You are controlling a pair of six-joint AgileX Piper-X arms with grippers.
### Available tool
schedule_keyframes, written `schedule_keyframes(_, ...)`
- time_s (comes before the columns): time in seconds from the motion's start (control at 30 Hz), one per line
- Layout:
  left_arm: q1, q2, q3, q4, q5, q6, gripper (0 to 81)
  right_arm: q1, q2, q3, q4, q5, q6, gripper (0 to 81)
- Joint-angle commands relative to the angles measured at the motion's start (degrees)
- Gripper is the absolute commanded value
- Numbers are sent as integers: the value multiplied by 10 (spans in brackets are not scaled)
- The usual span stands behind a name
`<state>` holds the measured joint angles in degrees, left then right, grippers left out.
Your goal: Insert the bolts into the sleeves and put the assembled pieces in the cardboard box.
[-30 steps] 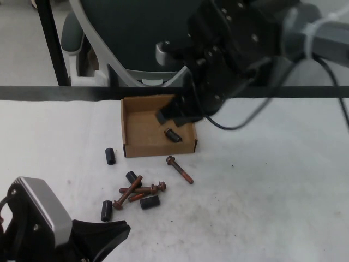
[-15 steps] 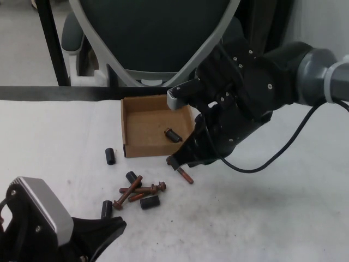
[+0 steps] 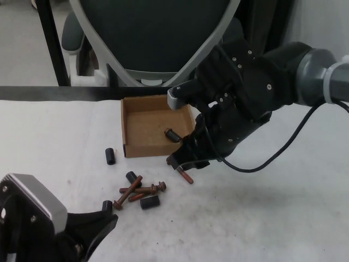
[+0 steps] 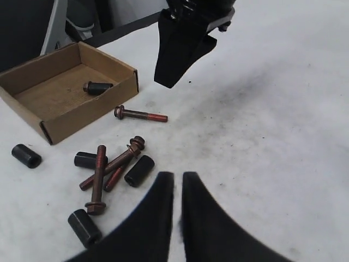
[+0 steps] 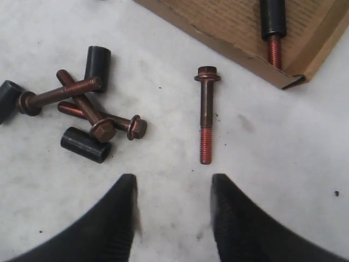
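One assembled piece (image 3: 173,135) lies in the cardboard box (image 3: 143,123). The right claw (image 5: 173,183) hangs wide and empty over a lone bolt (image 5: 206,112) beside the box. The left claw (image 4: 178,180), pinched narrow and empty, waits near the loose bolts (image 4: 101,177) and sleeves (image 4: 139,170) on the tabletop (image 3: 272,207). Most of the job looks undone.

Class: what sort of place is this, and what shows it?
Likely a robotics lab bench: the right gripper hangs over a loose bolt, near sleeves and a cardboard box, with an office chair behind.

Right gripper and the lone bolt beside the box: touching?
Apart. Right wrist view: bare bench shows between the open right gripper and the lone bolt.
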<state>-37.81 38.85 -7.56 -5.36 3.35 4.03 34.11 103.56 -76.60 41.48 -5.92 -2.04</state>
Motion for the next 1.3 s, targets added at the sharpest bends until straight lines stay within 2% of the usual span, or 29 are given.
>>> schedule_keyframes(0.0, 0, -2, -7, 13, -14, -29, 144, 2, 10, -5, -5, 1, -7, 331)
schedule_keyframes(0.17, 0, -2, -26, 57, -33, -48, 267, 2, 54, -45, 17, 1, -9, 327)
schedule_keyframes(0.3, 0, -2, -30, 64, -37, -67, 316, 2, 99, -94, 51, 1, -20, 327)
schedule_keyframes(0.43, 0, -2, -30, 64, -37, -67, 315, 2, 139, -139, 84, 8, -30, 333)
schedule_keyframes(0.6, 0, -2, -30, 64, -37, -67, 315, 2, 176, -173, 101, 8, -31, 385)
schedule_keyframes(0.87, 0, -2, -30, 64, -37, -67, 315, -7, 191, -188, 88, 40, -45, 385)
schedule_keyframes(1.27, 0, -2, -30, 57, -37, -67, 315, -23, 191, -193, 85, 29, -52, 385)
